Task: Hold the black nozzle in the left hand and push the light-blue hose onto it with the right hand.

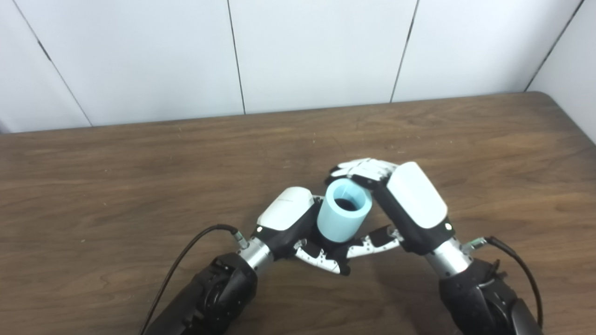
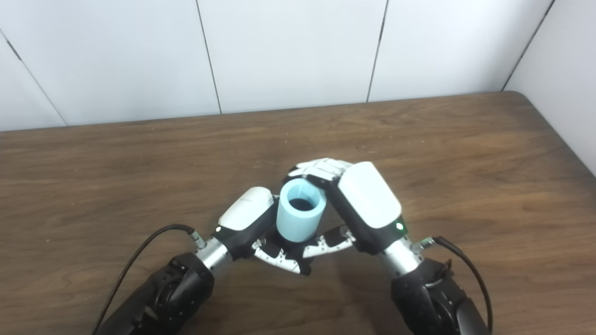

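Observation:
A short light-blue hose (image 1: 344, 211) stands nearly upright between my two hands, its open end facing up and dark inside. My right hand (image 1: 400, 200) is part open around the top of the hose, fingers curled over its far rim and thumb reaching under its near side. My left hand (image 1: 291, 218) is closed around the hose's lower end. The black nozzle is mostly hidden there; only a dark shape (image 2: 285, 242) shows beneath the hose, inside the left hand's grip. The hose sits over that dark piece.
The brown wooden table (image 1: 139, 186) stretches wide on both sides of the hands, with its far edge against a white panelled wall (image 1: 307, 51). Black cables (image 1: 186, 260) trail from both wrists over the tabletop.

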Available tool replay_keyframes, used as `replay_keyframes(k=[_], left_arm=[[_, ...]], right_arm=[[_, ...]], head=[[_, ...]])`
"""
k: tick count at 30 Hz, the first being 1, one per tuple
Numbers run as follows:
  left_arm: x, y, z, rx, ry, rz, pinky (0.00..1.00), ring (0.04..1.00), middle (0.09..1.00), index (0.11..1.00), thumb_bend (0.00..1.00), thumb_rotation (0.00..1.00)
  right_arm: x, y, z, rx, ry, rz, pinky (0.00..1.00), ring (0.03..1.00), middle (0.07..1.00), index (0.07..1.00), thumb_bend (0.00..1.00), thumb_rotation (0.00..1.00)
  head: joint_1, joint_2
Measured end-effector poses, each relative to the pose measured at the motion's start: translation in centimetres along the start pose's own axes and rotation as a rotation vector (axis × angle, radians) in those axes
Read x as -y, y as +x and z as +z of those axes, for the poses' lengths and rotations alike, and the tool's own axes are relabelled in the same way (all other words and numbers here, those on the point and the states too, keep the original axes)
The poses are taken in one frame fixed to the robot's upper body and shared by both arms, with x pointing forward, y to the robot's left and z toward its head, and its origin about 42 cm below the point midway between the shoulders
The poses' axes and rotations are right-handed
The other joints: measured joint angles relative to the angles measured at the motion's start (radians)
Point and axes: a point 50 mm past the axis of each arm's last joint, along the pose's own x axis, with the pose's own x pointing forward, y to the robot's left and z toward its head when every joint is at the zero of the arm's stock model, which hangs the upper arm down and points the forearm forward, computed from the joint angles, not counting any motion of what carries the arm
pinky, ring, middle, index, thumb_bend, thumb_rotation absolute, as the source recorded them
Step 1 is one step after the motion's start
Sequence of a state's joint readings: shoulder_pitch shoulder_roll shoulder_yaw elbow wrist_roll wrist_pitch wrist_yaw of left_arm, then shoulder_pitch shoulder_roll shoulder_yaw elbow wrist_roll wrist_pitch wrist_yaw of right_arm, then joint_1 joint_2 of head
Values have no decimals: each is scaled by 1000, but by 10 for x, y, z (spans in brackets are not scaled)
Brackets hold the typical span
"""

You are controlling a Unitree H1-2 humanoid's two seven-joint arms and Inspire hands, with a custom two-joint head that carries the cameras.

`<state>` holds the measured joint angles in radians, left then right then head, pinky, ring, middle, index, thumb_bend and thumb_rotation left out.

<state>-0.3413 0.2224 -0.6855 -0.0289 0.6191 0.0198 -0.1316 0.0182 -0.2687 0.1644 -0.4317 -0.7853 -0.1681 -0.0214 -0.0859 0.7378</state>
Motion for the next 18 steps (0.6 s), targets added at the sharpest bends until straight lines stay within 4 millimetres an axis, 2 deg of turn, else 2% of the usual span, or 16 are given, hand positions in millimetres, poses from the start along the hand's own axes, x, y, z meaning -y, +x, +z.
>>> replay_keyframes(k=[6, 10, 14, 18], left_arm=[[1, 1, 0, 0, -4, 1, 336, 306, 356, 473, 510, 87], [1, 0, 0, -1, -4, 0, 336, 306, 356, 473, 510, 87], [1, 0, 0, -1, -5, -1, 336, 306, 356, 473, 510, 87], [1, 1, 0, 0, -6, -1, 336, 306, 356, 473, 510, 87]], right_arm=[[0, 4, 7, -3, 38, -57, 657, 736, 750, 692, 765, 185], [13, 9, 23, 45, 78, -87, 693, 787, 825, 810, 784, 196], [24, 17, 35, 107, 136, -105, 735, 830, 877, 943, 795, 293], [29, 15, 34, 119, 168, -99, 749, 844, 897, 979, 775, 335]], head=[[-2, 3], [-5, 2], [-3, 0], [-3, 0]])
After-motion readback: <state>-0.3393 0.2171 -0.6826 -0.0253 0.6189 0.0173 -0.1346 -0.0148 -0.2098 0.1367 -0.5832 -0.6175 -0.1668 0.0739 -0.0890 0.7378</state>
